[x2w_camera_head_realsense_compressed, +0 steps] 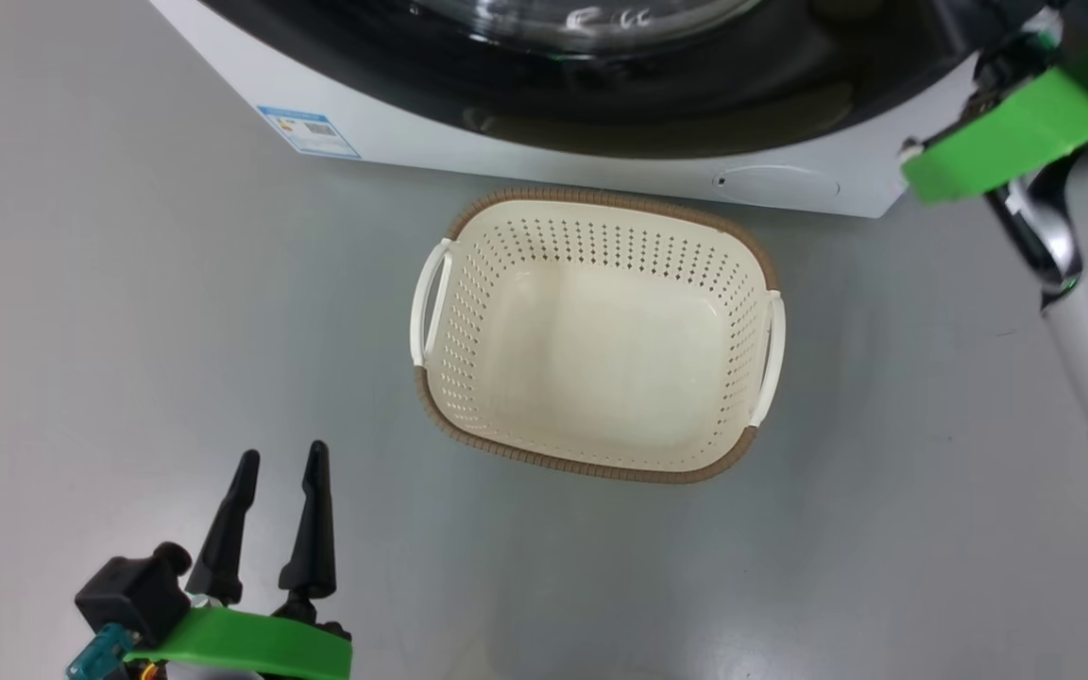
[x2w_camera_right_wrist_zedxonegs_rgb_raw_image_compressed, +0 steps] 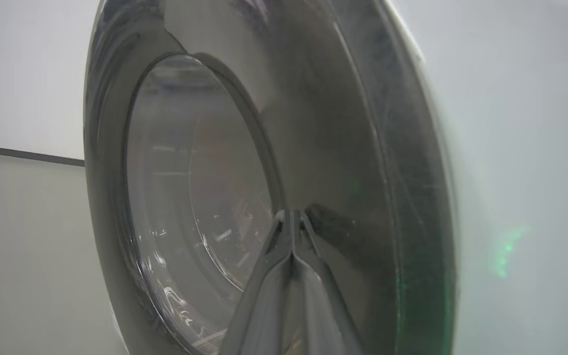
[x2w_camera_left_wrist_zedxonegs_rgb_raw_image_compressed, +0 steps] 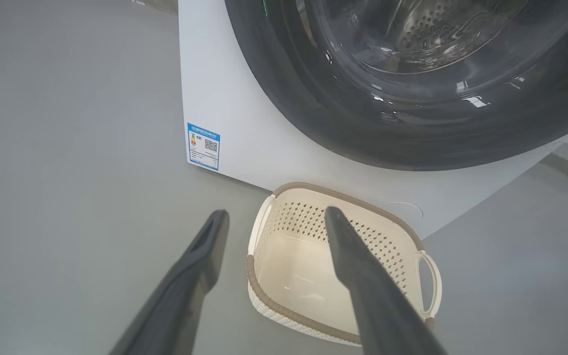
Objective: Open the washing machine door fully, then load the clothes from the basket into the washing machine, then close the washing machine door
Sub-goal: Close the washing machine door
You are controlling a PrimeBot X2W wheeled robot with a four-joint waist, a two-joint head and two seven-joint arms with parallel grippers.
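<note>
Stage: late, judged as door-closing, close to its end
Basket (x2w_camera_head_realsense_compressed: 591, 349): upright on the grey floor (x2w_camera_head_realsense_compressed: 128, 331), just in front of the washing machine (x2w_camera_head_realsense_compressed: 412, 132); empty, bare cream bottom
Clothes: none in the basket, so loading judged done; presumably in the drum, unconfirmed through the glass
Washing machine door (x2w_camera_head_realsense_compressed: 657, 94): lying against the machine front, shut or nearly so; latched or not, cannot tell
Right gripper (x2w_camera_right_wrist_zedxonegs_rgb_raw_image_compressed: 291, 213): fingers pressed together, nothing between, tips against the door's dark ring beside the glass
Left gripper (x2w_camera_head_realsense_compressed: 281, 453): fingers spread apart, holding nothing, high over bare floor, well apart from the basket
Remaining: at most a final push, then withdrawal
Head view: whole basket interior, blue label (x2w_camera_head_realsense_compressed: 308, 130)
Left wrist view: perforated drum (x2w_camera_left_wrist_zedxonegs_rgb_raw_image_compressed: 427, 29) behind the glass
Right wrist view: fingertip contact on the door, seen nearly edge-on
</note>
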